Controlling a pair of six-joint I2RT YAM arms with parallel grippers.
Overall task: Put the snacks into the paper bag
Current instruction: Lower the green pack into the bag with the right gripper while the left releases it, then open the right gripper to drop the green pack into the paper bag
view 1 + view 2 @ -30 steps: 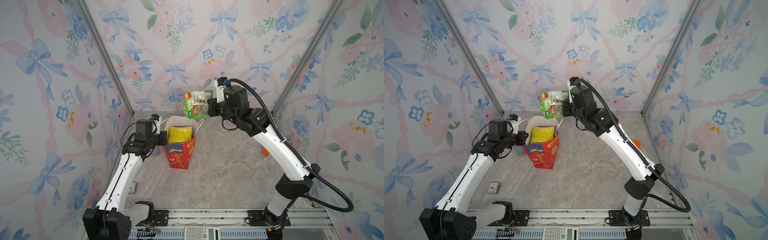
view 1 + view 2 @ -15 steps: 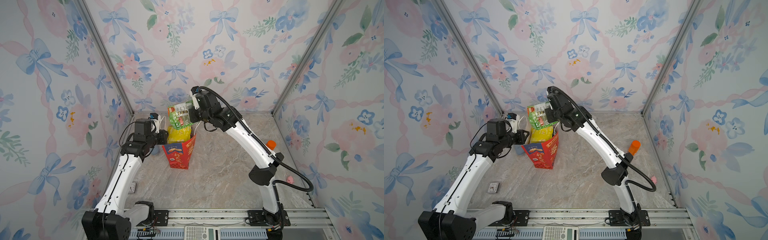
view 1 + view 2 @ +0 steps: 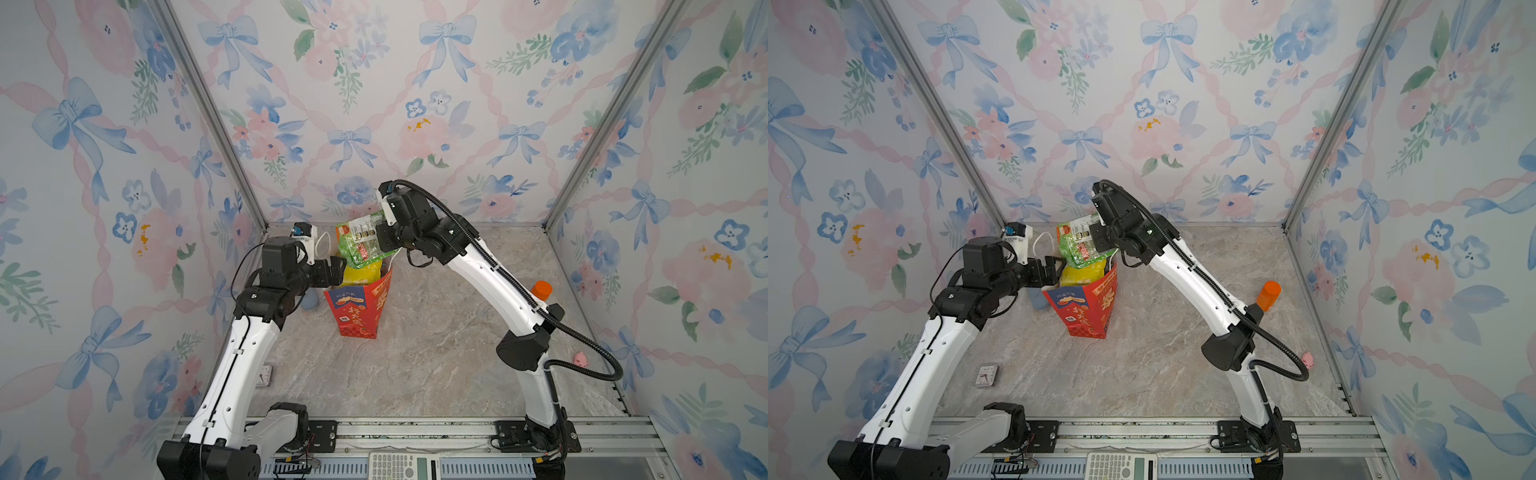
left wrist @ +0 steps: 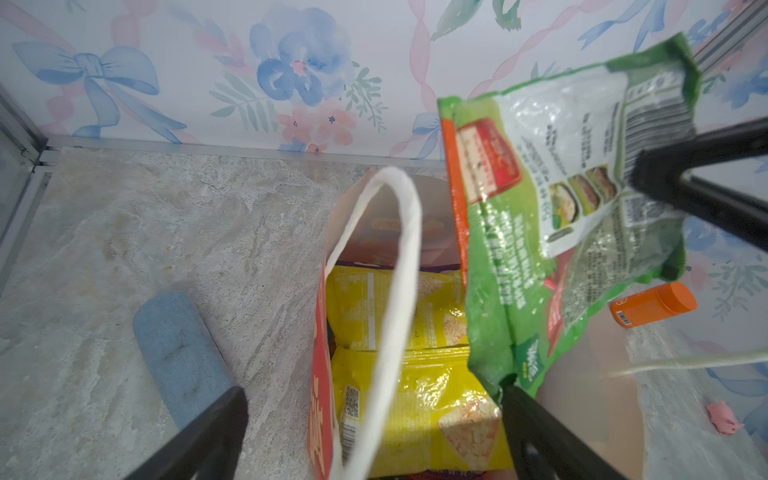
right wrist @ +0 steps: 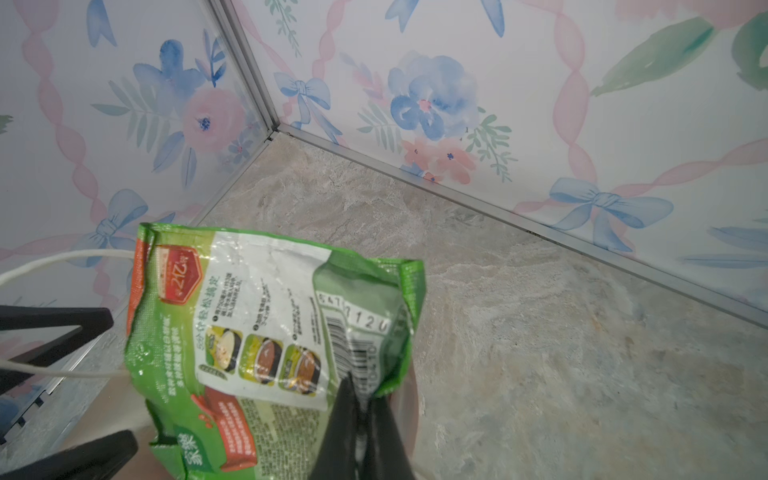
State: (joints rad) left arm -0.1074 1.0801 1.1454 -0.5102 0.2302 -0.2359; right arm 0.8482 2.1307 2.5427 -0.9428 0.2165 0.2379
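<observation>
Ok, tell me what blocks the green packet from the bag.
The mouth of the paper bag is uncovered; yellow packets piled to its rim sit directly under the green packet, and the white handle arches beside it.

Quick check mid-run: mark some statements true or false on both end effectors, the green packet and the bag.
The right end effector is clamped on the green packet. True.
The paper bag lies on its side. False: it stands upright.
Yellow packets are inside the bag. True.
The left end effector is shut on the bag. False: its jaws stand open at the bag's rim.
The orange-capped bottle is in the bag. False: it stands on the table, apart from the bag.
</observation>
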